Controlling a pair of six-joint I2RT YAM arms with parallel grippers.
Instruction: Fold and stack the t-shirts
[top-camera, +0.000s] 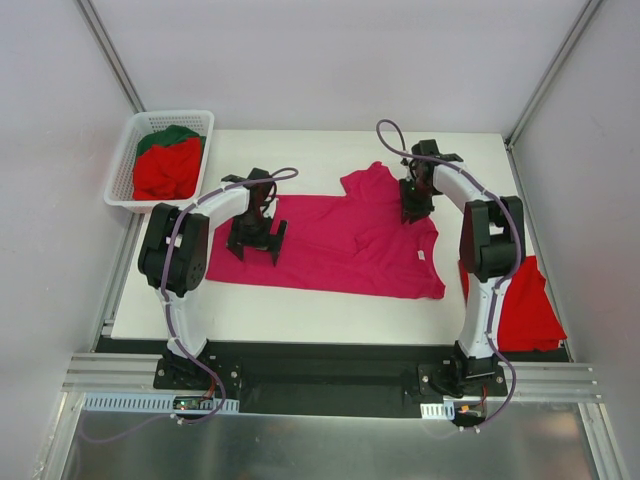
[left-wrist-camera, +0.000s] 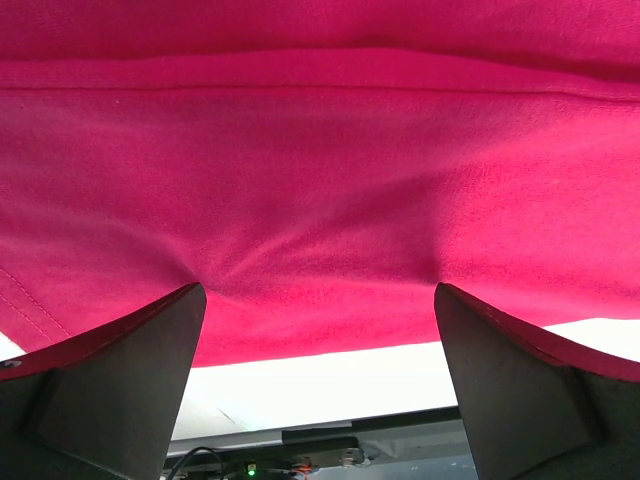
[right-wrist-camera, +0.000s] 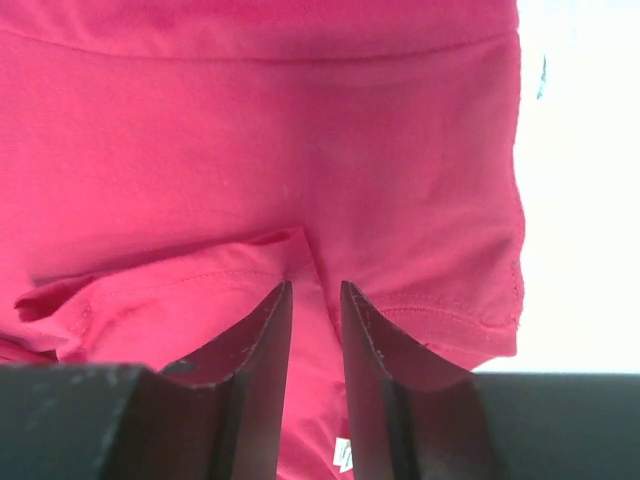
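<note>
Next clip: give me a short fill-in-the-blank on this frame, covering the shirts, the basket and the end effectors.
1. The spread t-shirt is ____ in colour.
2. The white basket holds red cloth and ____ cloth.
3. The end effector with wide-open jaws belongs to the ____ arm.
4. A red t-shirt lies beside the base of the ____ arm.

Missing words: magenta; green; left; right.

The left arm (top-camera: 218, 203) and right arm (top-camera: 482, 300) were white tubes with bulky black joint housings and looping light purple cable (top-camera: 379, 135). The left gripper (left-wrist-camera: 318, 290) and right gripper (right-wrist-camera: 315, 287) had matte black wedge fingers (left-wrist-camera: 110, 400)
</note>
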